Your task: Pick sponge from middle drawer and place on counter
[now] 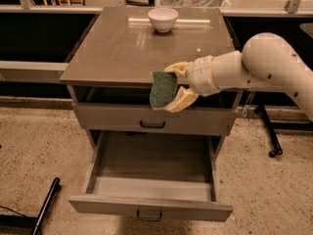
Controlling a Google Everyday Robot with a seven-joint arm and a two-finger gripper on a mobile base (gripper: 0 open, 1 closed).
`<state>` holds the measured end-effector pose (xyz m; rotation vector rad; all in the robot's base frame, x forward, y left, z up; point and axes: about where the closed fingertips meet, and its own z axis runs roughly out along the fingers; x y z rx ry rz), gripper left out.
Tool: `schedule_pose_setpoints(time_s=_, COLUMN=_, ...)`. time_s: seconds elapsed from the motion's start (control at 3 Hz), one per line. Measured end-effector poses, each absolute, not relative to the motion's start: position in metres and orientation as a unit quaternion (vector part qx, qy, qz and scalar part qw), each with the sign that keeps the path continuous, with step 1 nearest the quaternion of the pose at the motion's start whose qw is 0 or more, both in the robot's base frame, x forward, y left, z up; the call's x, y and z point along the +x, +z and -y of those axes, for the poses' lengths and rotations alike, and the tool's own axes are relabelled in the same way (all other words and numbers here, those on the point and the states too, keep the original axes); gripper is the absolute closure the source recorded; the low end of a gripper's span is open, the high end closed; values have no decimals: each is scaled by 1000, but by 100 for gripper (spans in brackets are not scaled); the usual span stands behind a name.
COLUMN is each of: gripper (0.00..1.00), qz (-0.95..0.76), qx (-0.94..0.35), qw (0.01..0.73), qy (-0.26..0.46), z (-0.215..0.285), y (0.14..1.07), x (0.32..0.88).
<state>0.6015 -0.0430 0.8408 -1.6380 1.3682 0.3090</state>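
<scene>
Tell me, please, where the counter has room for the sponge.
The counter is bare from its front edge to the bowl at back centre, and beside it; nowhere crowded. The end effector, holding the sponge, hangs at the front edge.

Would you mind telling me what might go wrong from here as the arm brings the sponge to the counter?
1. The gripper holds the sponge about level with the front edge of the counter, so without more lift the sponge may snag on that lip.
2. If it is released too near that edge, it might drop into the open middle drawer directly below.
</scene>
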Motion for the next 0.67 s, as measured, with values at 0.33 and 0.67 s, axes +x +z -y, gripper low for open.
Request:
schedule_pose_setpoints(time_s=0.33, gripper=100, qz=-584, qx=-648, qw=468, qy=139, z=46, y=841, x=607)
schedule_pose_setpoints(time_s=0.67, gripper=100, qz=-584, qx=-648, qw=468, qy=140, z=45, y=841, x=607)
